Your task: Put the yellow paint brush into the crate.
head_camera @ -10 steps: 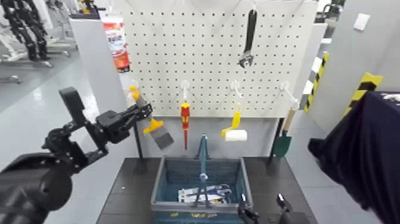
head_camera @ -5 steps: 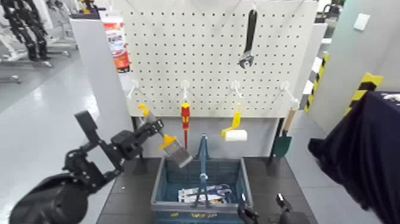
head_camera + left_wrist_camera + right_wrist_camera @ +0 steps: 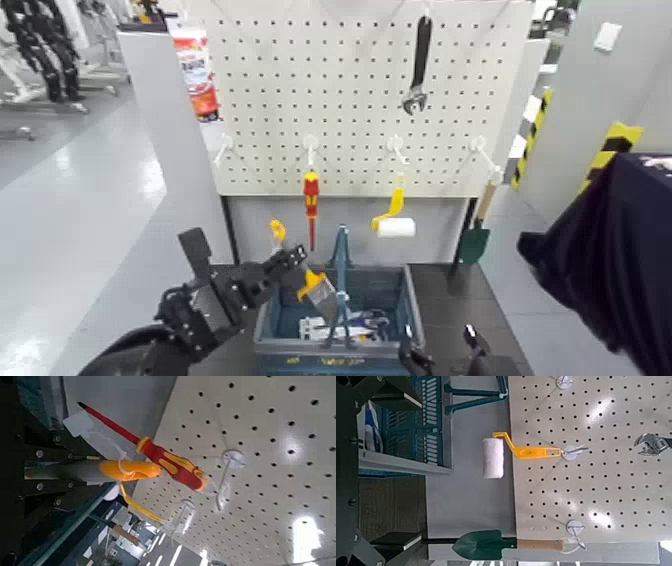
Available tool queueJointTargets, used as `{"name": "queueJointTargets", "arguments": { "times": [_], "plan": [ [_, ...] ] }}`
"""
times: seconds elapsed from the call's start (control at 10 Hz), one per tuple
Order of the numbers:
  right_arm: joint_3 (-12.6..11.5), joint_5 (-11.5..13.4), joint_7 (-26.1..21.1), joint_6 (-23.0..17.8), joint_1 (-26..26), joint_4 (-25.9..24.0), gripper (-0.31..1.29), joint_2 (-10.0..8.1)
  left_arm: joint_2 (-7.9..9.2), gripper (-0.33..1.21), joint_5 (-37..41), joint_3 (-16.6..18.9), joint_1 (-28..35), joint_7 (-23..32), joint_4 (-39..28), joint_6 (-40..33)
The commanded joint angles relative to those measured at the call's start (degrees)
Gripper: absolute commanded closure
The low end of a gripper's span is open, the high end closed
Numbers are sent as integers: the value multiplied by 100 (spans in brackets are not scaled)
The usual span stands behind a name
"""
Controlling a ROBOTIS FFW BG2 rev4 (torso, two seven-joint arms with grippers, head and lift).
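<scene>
Brush (image 3: pixel 318 288) swung down over the crate (image 3: pixel 383 350) now, left end effector (image 3: pixel 296 257) pinching its handle. I'd clear that upright middle handle (image 3: pixel 342 262), then lower before releasing.

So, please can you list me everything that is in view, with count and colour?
yellow paint brush: 1, yellow with dark grey bristles, in left tool, by crate handle
crate: 1, blue-grey, below board
crate contents: count unclear, white and blue
pegboard: 1, off-white, ahead
screwdriver: 1, red-yellow, on board
roller: 1, yellow and white, right of screwdriver
trowel: 1, green, wooden handle, far right
wrench: 1, black and silver, upper board
bag: 1, red-white, left of board
cloth: 1, dark blue, right side
striped markings: yellow-black, right background
left tool: 1, black, above crate's left side
right tool: 1, black, open, right of crate
</scene>
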Motion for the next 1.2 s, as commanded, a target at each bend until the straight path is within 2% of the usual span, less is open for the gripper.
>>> {"name": "queueJointTargets", "arguments": {
  "times": [0.1,0.5,0.7,0.9,1.2],
  "plan": [
    [0,-9,0,-11,0,8,15,9,-81,119,213,-349,-65,124,468,-180],
    [0,-36,0,-46,0,26,15,9,-116,119,705,-921,-171,397,758,-303],
    [-9,-36,0,-55,0,34,15,9,-107,70,749,-929,-188,450,715,-241],
    [-9,-44,-8,-63,0,34,15,9,-99,9,775,-938,-188,441,653,-276],
    [-18,-53,0,-72,0,34,15,9,-55,5,767,-885,-100,661,345,-426]
  ]
}}
